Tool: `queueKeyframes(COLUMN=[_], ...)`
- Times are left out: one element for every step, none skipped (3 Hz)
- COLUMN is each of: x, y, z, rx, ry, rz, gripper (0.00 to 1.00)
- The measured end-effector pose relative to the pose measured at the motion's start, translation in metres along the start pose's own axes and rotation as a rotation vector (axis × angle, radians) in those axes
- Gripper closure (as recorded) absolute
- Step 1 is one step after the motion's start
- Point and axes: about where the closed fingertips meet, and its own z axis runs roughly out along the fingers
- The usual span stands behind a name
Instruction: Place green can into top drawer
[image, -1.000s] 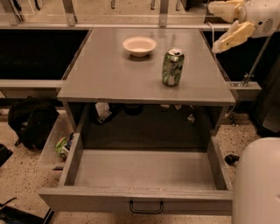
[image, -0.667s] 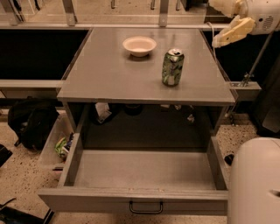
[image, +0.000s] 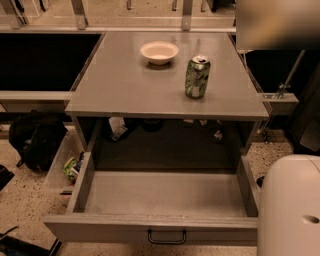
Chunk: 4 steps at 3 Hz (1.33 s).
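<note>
The green can (image: 197, 76) stands upright on the grey tabletop (image: 125, 85), right of centre, green with white mottling and a silver top. The top drawer (image: 150, 227) is pulled out toward me below the tabletop; its inside is bare, and its dark handle (image: 166, 236) sits at the front centre. My gripper (image: 277, 25) shows only as a pale, blurred shape in the upper right corner, above and to the right of the can and apart from it.
A shallow cream bowl (image: 159, 52) sits on the tabletop behind and left of the can. My white body (image: 290, 205) fills the lower right. A black bag (image: 35, 137) and a clear bin (image: 70, 167) lie on the floor at left.
My arm at the upper right has gone from a clear cream shape to a large pale blur filling that corner. The can, bowl and drawer have not moved.
</note>
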Motion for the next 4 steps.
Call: queueKeyframes(x=[0.029, 0.055, 0.055, 0.086], y=[-0.002, -0.004, -0.004, -0.01], z=[0.023, 0.044, 0.044, 0.064], rx=[-0.036, -0.064, -0.064, -0.084], ry=[0.09, 0.168, 0.167, 0.143], rz=[0.041, 0.078, 0.078, 0.153], gripper=[0.0, 0.0, 0.0, 0.0])
